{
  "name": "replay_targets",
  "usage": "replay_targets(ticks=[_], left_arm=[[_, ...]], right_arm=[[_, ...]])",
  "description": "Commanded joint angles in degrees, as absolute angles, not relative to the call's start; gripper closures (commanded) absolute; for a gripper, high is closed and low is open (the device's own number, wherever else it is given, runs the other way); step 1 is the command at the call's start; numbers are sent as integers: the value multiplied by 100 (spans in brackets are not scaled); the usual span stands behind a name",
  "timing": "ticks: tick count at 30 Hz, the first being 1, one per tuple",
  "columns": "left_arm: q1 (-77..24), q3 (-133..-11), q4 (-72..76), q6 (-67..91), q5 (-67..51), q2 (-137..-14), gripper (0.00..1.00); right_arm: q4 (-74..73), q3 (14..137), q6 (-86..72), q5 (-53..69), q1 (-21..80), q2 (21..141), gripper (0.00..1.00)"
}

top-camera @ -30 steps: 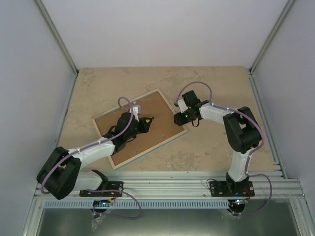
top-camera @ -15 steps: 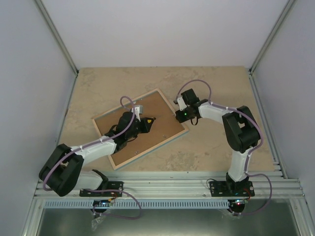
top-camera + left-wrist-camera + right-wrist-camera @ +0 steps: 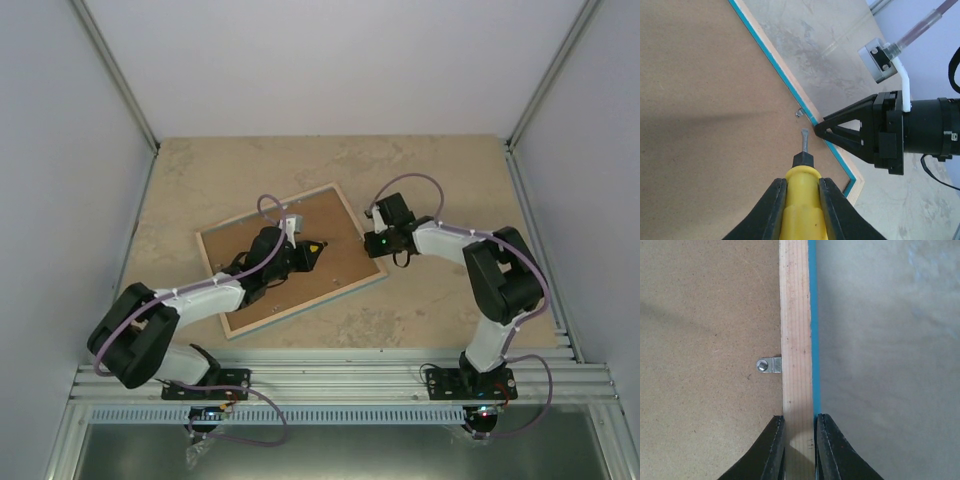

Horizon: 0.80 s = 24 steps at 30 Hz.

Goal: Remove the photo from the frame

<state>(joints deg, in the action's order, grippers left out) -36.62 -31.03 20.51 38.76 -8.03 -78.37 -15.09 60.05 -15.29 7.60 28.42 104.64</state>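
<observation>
— Where do we stand, nearest first?

— Our left gripper (image 3: 802,197) is clamped narrowly on a yellow-handled screwdriver (image 3: 803,170). Its blade tip is close over the backing board (image 3: 705,100), and we cannot tell whether it touches. A small metal tab (image 3: 799,113) sits just beyond the tip at 3 o'clock.

— And the right?

— Our right gripper (image 3: 799,445) has its fingers pinched almost together across the frame (image 3: 797,315), on the pale wood rim of the side at 3 o'clock. The frame lies face down in the middle of the bench (image 3: 890,340), long sides running 8 to 2 o'clock.

— The photo?

— We cannot see it. We judge it sits under the board, inside the frame.

— How will it handle?

— We expect a light, thin, floppy sheet that creases easily. We would take it by a bare edge or corner once the board is off. The frame looks light, stiff and thin-rimmed, and it may slide, so the rim pinch seems sound.
</observation>
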Motion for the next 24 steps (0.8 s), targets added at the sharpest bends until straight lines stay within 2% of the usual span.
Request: replay_targets(ticks=[1,13,24], left_arm=[[-3807,-3287,2324,3853,-744,-7931,100],[-4107,-3334,2697,3984,-637,-8258,100],[-4192,-3372,2810,4042,-424,-8680,100]], right_arm=[[-1233,5518,-2436,778,2860,9986,100],[-103,4854,-3586,1045,3365,9724,100],[-72,5050,-3477,981,3464,9887,99]])
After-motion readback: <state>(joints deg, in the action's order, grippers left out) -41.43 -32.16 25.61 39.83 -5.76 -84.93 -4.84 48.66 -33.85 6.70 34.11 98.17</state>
